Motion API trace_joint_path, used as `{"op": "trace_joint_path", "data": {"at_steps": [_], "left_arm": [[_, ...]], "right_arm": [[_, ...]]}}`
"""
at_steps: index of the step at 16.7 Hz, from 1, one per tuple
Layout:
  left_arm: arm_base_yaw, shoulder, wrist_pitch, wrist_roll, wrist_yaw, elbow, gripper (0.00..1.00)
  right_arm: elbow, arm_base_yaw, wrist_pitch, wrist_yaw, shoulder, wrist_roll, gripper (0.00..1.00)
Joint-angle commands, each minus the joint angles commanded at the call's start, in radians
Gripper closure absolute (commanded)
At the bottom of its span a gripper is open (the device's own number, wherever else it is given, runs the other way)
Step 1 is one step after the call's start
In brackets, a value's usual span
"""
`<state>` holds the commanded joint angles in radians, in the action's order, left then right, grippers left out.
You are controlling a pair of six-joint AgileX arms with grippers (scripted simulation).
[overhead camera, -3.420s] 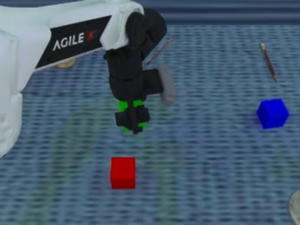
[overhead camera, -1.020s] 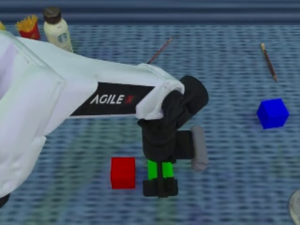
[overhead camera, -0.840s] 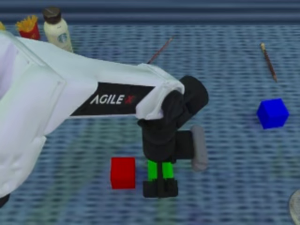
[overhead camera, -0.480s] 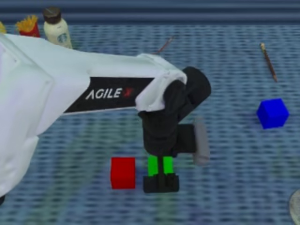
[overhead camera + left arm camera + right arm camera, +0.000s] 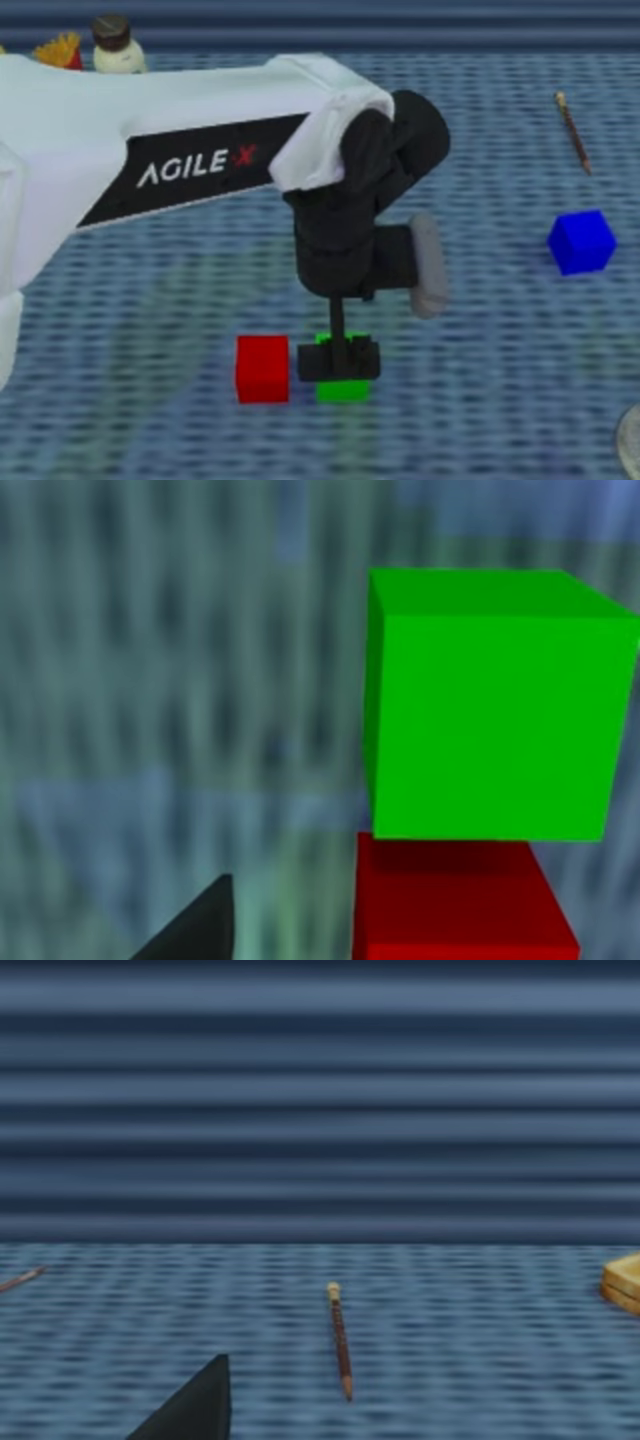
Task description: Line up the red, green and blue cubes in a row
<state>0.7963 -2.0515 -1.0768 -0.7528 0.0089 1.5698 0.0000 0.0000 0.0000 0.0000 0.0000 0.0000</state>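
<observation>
Left gripper [image 5: 338,360] sits directly over the green cube [image 5: 342,388], arm reaching in from the top view's left, wrist pointing straight down at the table [image 5: 480,330]. You can see the fingers are spread: in the left wrist view the green cube [image 5: 495,705] stands free on the cloth with nothing clamping it, only one dark fingertip [image 5: 195,930] showing off to the side.

Green cube rests on the table just beside the red cube [image 5: 262,368], to its right in the top view, with a gap of about half a cube between them; in the wrist view the red cube [image 5: 460,905] only seems to butt against the green one because of the angle. Blue cube [image 5: 581,241] is well apart, toward the right edge, not in the row.

Versus half a second ago: the arm has risen, the wrist looks bigger and closer to the camera, and the cube is no longer pinched between the fingers. It stayed in place by the red cube. Bottle [image 5: 118,45] and fries carton [image 5: 60,50] at top left are now more covered by the arm.

Hidden: the gripper covers most of the green cube's top from above. Right gripper does not show in the top view; its wrist view shows only a dark fingertip [image 5: 190,1410], a pencil [image 5: 340,1340] and a yellowish thing cut off at the edge, so you cannot tell its finger state. A pencil [image 5: 573,130] lies at top right.
</observation>
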Motion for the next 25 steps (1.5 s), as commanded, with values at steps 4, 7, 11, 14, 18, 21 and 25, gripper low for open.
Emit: {"op": "trace_joint_path", "data": {"at_steps": [4, 7, 11, 14, 18, 21, 25], "left_arm": [[-0.012, 0.025, 0.019, 0.011, -0.001, -0.029, 0.00], [-0.076, 0.149, 0.087, 0.057, -0.006, -0.136, 0.00], [-0.210, 0.452, 0.237, 0.159, -0.013, -0.375, 0.00], [-0.337, 0.764, 0.384, 0.262, -0.019, -0.616, 0.00], [-0.509, 1.206, 0.592, 0.414, -0.025, -0.958, 0.00], [-0.620, 1.499, 0.740, 0.520, -0.025, -1.184, 0.00], [-0.733, 1.800, 0.915, 0.643, -0.020, -1.412, 0.00]], "right_arm": [[0.030, 0.002, -0.017, 0.001, 0.030, 0.001, 0.00], [0.155, 0.010, -0.090, 0.001, 0.156, 0.000, 0.00], [0.432, 0.031, -0.265, 0.000, 0.469, -0.007, 0.00], [0.680, 0.051, -0.434, -0.001, 0.794, -0.015, 0.00], [1.014, 0.076, -0.669, 0.001, 1.278, -0.026, 0.00], [1.253, 0.093, -0.830, 0.004, 1.614, -0.032, 0.00], [1.527, 0.111, -1.002, 0.005, 1.956, -0.037, 0.00]]}}
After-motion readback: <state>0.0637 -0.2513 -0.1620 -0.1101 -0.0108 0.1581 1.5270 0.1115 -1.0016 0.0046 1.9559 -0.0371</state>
